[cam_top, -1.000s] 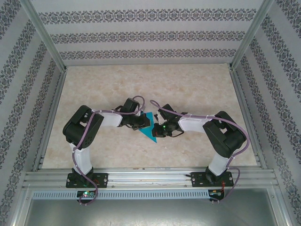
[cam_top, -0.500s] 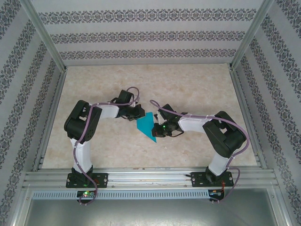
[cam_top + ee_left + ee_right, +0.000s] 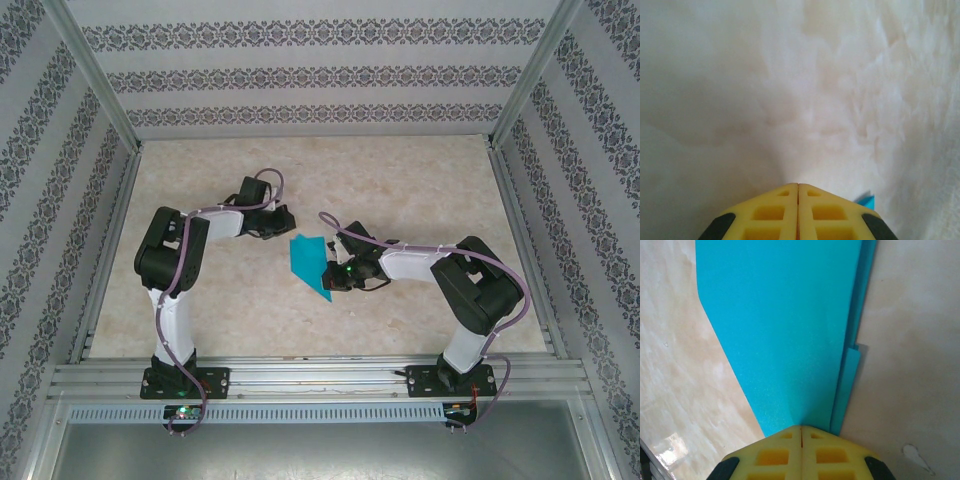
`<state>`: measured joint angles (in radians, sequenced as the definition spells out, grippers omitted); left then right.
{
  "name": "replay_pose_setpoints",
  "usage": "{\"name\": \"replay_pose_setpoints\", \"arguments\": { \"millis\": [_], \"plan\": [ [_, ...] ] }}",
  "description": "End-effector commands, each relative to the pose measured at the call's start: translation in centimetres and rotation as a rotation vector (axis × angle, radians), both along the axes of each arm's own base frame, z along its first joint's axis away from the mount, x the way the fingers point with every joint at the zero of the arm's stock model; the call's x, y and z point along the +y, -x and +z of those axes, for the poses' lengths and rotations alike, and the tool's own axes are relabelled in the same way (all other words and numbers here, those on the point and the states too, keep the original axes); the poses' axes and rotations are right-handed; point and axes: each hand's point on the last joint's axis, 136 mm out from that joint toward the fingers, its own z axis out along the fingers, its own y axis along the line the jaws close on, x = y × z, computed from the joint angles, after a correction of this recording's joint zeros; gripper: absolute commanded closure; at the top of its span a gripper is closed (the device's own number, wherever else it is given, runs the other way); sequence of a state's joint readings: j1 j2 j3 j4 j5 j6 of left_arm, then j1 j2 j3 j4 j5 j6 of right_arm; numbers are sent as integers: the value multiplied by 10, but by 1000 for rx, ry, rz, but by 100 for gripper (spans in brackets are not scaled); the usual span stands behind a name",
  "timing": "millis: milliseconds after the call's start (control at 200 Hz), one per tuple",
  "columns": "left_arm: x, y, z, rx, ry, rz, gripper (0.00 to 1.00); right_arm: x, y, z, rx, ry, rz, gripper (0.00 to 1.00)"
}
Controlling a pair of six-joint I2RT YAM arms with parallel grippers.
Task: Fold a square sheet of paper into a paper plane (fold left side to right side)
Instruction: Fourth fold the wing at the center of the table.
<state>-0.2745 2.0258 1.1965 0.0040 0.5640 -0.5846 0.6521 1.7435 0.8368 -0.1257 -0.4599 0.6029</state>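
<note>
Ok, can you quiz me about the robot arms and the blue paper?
1. True or false: the left gripper touches the folded teal paper.
2. Which part of the paper lies at the right gripper? A) narrow end B) wide end C) middle
3. Fill in: both grippers' jaws are ___.
Key: 1 false, they are apart; 2 A; 3 shut.

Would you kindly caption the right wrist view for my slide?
Right gripper, jaws shut, at the narrow end of the folded teal paper.
</note>
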Motion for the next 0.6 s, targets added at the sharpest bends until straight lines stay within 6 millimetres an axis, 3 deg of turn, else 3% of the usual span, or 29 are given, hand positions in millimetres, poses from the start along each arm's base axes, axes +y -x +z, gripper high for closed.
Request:
{"name": "replay_pose_setpoints", "arguments": {
  "millis": [0,115,270,450,600],
  "plan": [
    [5,1,25,-69,-31,-24,92,-38,40,-39,163,179,-26,100],
    [-6,26,42,-95,5,-60,92,-37,34,-35,144,163,-45,100],
    [-43,71,50,-83,85,-158,92,-38,30,-33,134,149,-60,100],
    [-83,100,33,-21,132,-239,92,-41,30,-35,137,159,-69,100],
    [-83,98,7,37,86,-214,92,-41,30,-34,132,156,-72,100]
  ]
}}
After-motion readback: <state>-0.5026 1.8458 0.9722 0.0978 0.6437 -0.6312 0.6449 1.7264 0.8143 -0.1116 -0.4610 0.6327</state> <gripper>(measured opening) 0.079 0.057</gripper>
